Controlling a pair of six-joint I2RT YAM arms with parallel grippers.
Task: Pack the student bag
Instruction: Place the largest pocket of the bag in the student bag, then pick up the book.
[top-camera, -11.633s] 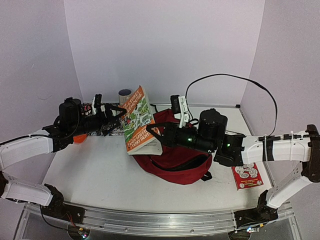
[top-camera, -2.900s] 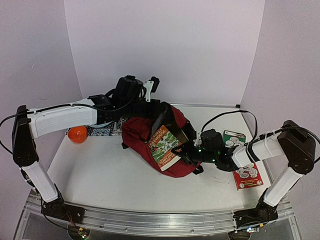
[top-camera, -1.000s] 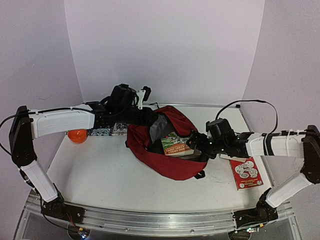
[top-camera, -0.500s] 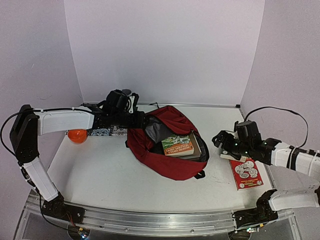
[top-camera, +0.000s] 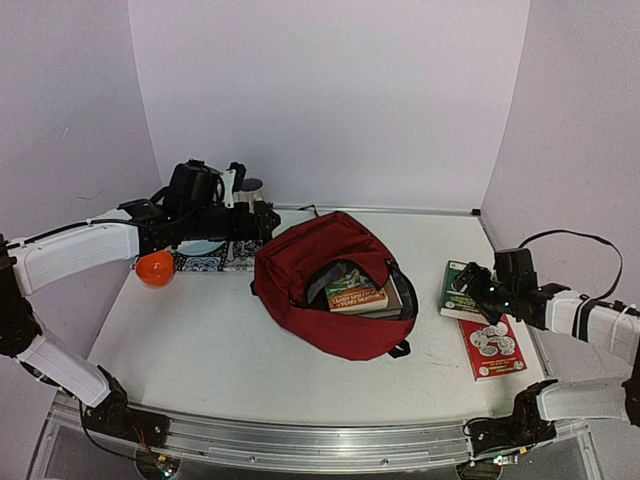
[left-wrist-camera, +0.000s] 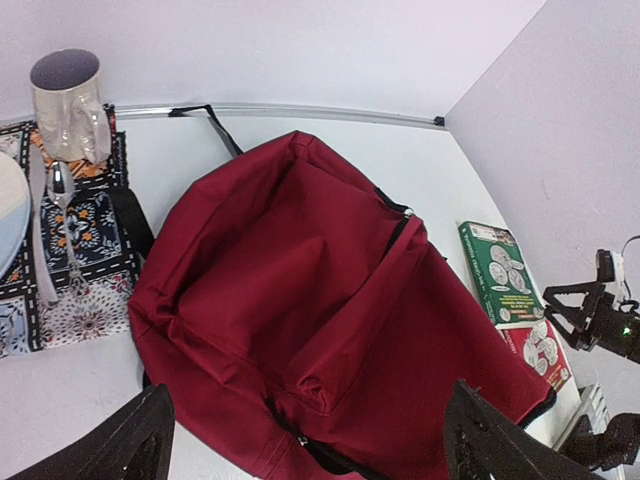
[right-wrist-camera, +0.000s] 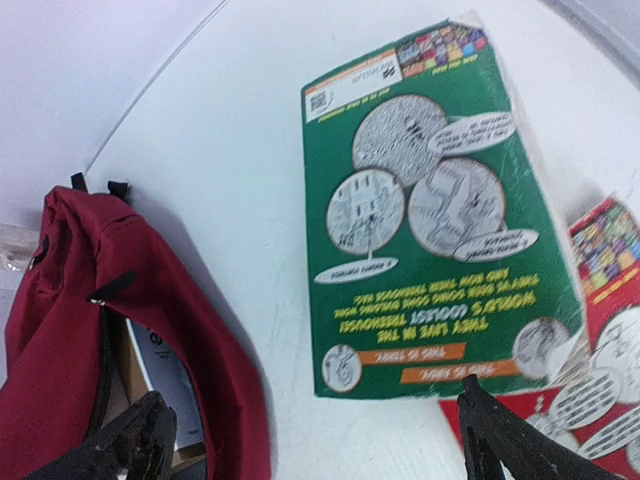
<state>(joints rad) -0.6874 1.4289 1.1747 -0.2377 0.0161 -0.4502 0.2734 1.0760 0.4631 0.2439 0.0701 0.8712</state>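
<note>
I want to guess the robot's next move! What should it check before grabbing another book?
1. The student bag is open at the top: ok.
2. Two books sit inside it: ok.
3. The right gripper is open and empty: ok.
4. The green book lies flat, right by that gripper: ok.
5. The left gripper is open, holding nothing: ok.
6. Room inside for another book: cannot tell.
</note>
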